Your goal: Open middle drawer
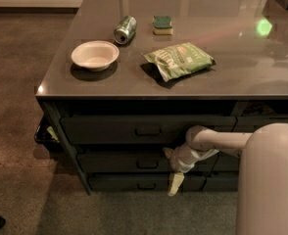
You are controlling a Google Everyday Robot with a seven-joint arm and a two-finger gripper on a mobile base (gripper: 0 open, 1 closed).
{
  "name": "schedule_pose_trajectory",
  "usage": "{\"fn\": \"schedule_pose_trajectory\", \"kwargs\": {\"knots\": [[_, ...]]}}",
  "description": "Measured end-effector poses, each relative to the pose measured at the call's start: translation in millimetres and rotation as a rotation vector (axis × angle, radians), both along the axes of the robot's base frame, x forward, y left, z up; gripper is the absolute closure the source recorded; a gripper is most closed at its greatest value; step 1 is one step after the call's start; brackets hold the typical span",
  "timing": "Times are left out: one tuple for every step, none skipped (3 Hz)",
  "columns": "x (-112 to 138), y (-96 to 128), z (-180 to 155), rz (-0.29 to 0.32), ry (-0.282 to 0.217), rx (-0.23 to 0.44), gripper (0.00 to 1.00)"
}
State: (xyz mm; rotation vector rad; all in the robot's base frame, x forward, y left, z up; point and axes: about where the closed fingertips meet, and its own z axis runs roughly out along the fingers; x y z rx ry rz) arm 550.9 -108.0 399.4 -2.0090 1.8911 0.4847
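The middle drawer point(114, 161) sat second in the stack of three under the near edge of the grey table point(232, 77), below the taller top drawer front point(105, 129) and above the lowest drawer point(112, 182). Its front lay about flush with the other two, so it looked closed. Its small loop handle point(147, 164) was at the centre of the front.

The gripper point(170, 172) hung in front of the drawer stack, just right of that handle, at the end of the pale arm point(217, 142) that reached in from the robot's body point(271, 180) at the near right. Its two pale fingers stood spread apart, one above the other: the upper fingertip point(167, 152) was near the top edge of the middle drawer, and the lower finger point(175, 182) pointed down across the lowest drawer front. The jaws held nothing. The handle lay to their left, beside them rather than between them, and whether a finger touched the drawer front could not be told.

On the table top were a white bowl point(95, 55) at the left, a can point(125, 29) lying on its side farther back, a sponge point(162, 25) to its right, and a green chip bag point(179, 60) near the middle.
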Motion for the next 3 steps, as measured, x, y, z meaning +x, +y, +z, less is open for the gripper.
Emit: {"fn": "schedule_pose_trajectory", "kwargs": {"knots": [[-2.1, -0.1, 1.0, -0.002, 0.022, 0.004, 0.0], [-3.4, 0.7, 0.5, 0.001, 0.025, 0.002, 0.0], [-1.7, 0.5, 2.3, 0.001, 0.025, 0.002, 0.0]]}}
